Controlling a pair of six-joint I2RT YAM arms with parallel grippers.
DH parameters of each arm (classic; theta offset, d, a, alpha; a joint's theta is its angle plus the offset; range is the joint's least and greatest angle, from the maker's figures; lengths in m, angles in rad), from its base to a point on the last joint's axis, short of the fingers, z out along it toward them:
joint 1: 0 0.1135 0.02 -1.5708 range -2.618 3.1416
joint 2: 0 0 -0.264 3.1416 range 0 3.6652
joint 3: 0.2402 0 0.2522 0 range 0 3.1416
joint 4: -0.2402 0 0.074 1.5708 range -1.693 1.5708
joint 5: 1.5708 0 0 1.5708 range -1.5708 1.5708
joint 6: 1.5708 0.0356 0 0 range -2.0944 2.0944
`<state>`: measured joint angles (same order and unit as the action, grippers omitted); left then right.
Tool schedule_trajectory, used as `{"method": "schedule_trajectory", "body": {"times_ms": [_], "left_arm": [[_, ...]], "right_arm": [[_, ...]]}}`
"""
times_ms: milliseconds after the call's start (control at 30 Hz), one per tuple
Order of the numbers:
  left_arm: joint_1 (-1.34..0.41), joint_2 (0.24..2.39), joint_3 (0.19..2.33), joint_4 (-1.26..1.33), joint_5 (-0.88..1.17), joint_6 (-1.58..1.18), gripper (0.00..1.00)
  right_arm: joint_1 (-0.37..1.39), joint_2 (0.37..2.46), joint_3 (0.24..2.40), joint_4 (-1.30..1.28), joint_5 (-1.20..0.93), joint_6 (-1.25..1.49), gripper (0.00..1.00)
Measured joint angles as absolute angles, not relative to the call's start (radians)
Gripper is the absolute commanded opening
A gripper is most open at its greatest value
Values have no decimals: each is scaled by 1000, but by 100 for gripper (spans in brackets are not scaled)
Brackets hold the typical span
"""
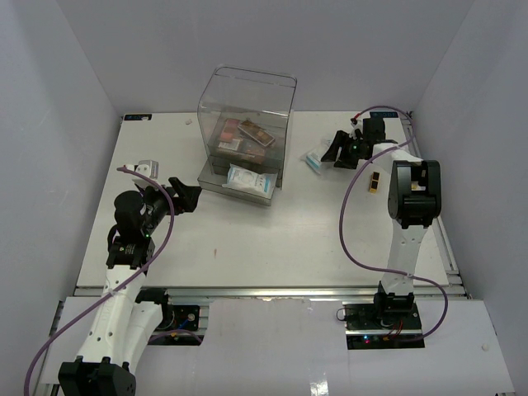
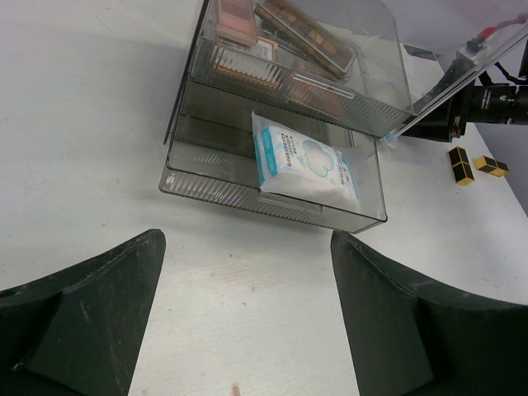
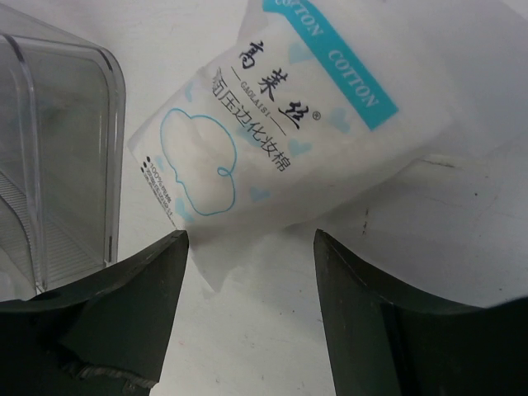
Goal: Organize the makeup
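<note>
A white-and-blue cotton packet (image 1: 250, 180) lies in the pulled-out lower drawer (image 2: 206, 186) of the clear box (image 1: 246, 91); it also shows in the left wrist view (image 2: 304, 162). Brown and pink palettes (image 2: 305, 33) lie in the upper drawer. A second packet (image 3: 280, 124) lies on the table right of the box (image 1: 314, 158). My right gripper (image 3: 250, 239) is open and empty, its fingertips just short of this packet's near edge; it shows in the top view (image 1: 328, 153). My left gripper (image 2: 247, 247) is open and empty, above the table left of the drawer (image 1: 188, 191).
Two small black-and-gold items (image 2: 462, 165) (image 1: 375, 181) lie on the table at the right, near the right arm. The box's clear corner (image 3: 66, 165) stands just left of my right gripper.
</note>
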<state>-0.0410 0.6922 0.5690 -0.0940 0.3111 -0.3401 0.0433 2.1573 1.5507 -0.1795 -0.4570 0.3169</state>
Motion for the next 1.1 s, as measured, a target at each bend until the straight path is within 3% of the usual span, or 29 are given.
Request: {"method": "schedule_trajectory", "body": {"times_ms": [333, 600, 967, 1100], "left_arm": [[-41, 692, 569, -94, 311, -340, 93], [-41, 694, 569, -94, 311, -340, 93], [-41, 706, 569, -94, 311, -340, 93], [-41, 710, 569, -94, 311, -340, 93]], "right_arm": [[38, 2052, 1390, -107, -465, 406, 67], [38, 2072, 1396, -9, -470, 523, 63], [34, 2171, 1463, 31, -482, 605, 34], [32, 2174, 1479, 47, -482, 607, 19]]}}
